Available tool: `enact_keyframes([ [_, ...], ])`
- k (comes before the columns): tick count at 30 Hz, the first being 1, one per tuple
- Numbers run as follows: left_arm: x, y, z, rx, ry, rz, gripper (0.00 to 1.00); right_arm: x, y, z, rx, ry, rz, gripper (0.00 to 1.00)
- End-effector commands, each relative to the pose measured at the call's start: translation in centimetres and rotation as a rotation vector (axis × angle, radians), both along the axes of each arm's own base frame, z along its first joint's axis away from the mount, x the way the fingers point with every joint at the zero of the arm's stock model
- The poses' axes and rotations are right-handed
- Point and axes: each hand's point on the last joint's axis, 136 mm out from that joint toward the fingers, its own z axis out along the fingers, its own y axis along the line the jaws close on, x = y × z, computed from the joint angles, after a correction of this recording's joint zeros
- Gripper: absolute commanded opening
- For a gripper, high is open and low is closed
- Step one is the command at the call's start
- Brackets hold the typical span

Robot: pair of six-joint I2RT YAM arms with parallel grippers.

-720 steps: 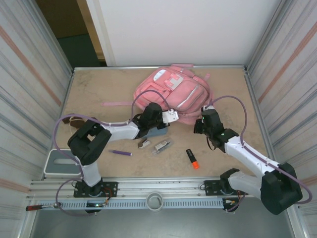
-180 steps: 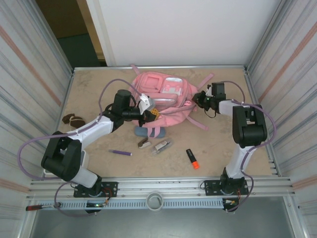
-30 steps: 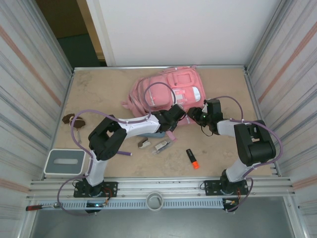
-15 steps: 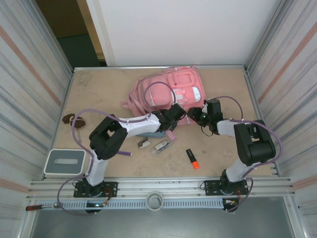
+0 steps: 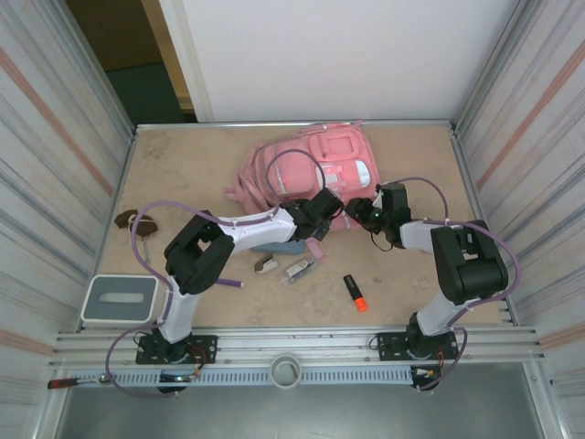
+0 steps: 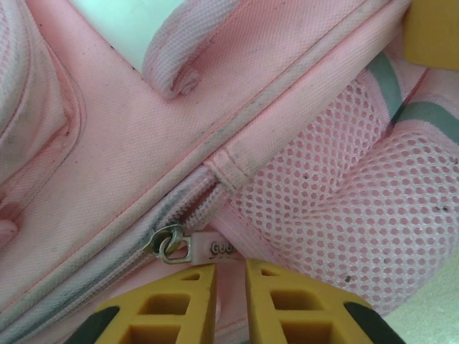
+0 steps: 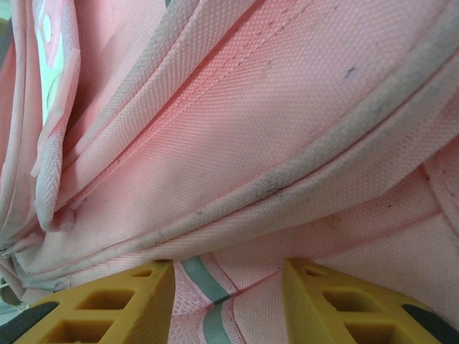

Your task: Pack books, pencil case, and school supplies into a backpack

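The pink backpack [image 5: 306, 169] lies at the back middle of the table. My left gripper [image 5: 322, 208] is at its near edge, slightly open at the pink zipper pull [image 6: 228, 248] beside the metal slider [image 6: 170, 244]. My right gripper [image 5: 358, 212] grips the backpack's right side, with a fold of pink fabric and a grey-green stripe [image 7: 208, 283] filling the space between its fingers. The blue-grey pencil case [image 5: 274, 245] lies under the left arm. Nearer me lie the purple pen [image 5: 230, 283], the stapler-like piece [image 5: 266, 265], the clip-like piece [image 5: 300, 269] and the orange highlighter [image 5: 355, 293]. The books are out of view.
A brown-and-white lump with a cord [image 5: 128, 219] lies at the left. A white box [image 5: 119, 301] stands at the near left corner. Metal walls close the table on both sides, and bare tabletop lies to the right of the highlighter.
The left gripper's jaws have opened a little at the zipper pull and it has edged slightly left. The right arm has moved; the loose items have not.
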Motion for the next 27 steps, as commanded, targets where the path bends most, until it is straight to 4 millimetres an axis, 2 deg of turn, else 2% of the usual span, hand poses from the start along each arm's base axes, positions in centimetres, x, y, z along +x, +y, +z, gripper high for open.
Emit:
enact_keyframes([
  [1, 1.3, -1.0, 1.4, -0.067, -0.036, 0.036, 0.21, -1.5, 0.7, -2.3, -0.001, 0.079, 0.032, 0.42],
  [6, 1.8, -0.6, 1.3, -0.108, -0.047, 0.079, 0.24, -1.6, 0.7, -2.6, 0.002, 0.086, 0.035, 0.42],
  [13, 3.0, 0.5, 1.2, -0.165, -0.046, 0.134, 0.24, -1.6, 0.9, -2.8, 0.005, 0.089, 0.037, 0.42],
  [20, 3.5, 0.6, 1.2, -0.239, -0.022, 0.154, 0.16, -1.7, 0.9, -3.0, 0.005, 0.094, 0.038, 0.42],
  [22, 3.5, 0.6, 1.3, -0.245, -0.021, 0.153, 0.11, -1.6, 0.9, -3.0, 0.007, 0.094, 0.040, 0.42],
  [27, 3.1, 1.1, 2.4, -0.268, -0.036, 0.152, 0.02, -1.8, 0.6, -3.0, 0.004, 0.093, 0.035, 0.42],
])
